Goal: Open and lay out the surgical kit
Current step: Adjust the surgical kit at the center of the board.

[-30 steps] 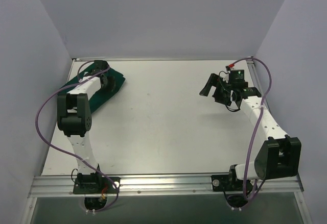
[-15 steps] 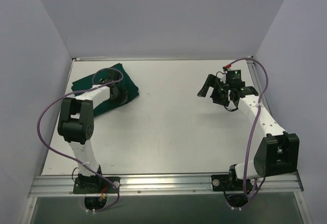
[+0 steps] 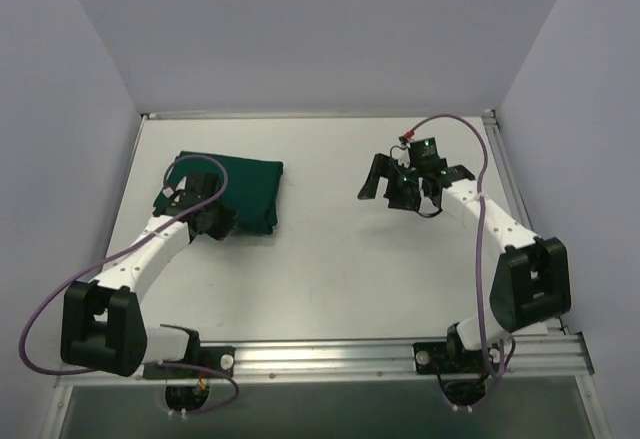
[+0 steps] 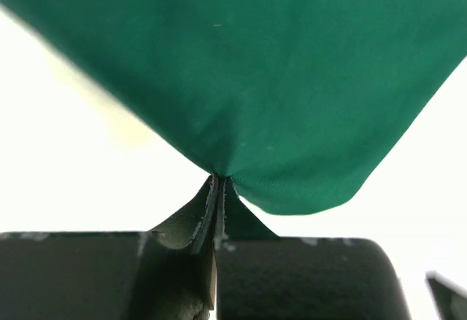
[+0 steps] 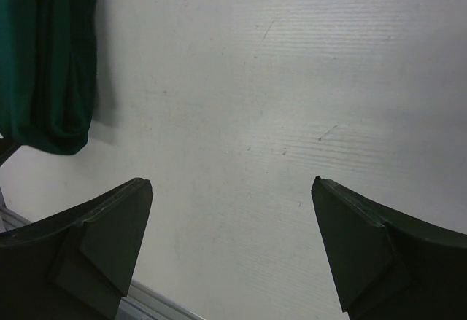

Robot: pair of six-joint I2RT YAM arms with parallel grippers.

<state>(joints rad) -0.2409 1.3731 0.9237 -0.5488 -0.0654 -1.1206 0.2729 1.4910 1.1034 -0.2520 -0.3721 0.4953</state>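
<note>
Pinching a fold of green wrap [image 4: 255,65] in the left gripper [image 4: 217,187] to haul it, holding the right gripper [image 5: 232,189] wide, empty.

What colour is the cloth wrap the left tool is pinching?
Dark green cloth wrap, plain; clearest in the left wrist view.

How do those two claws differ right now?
The left gripper is pinched shut on a fold of the green cloth wrap. The right gripper stands wide open with nothing between its fingers. The left one is at the wrap itself, while the right one is off to the side over bare table, apart from the wrap. Both are black two-finger claws.
</note>
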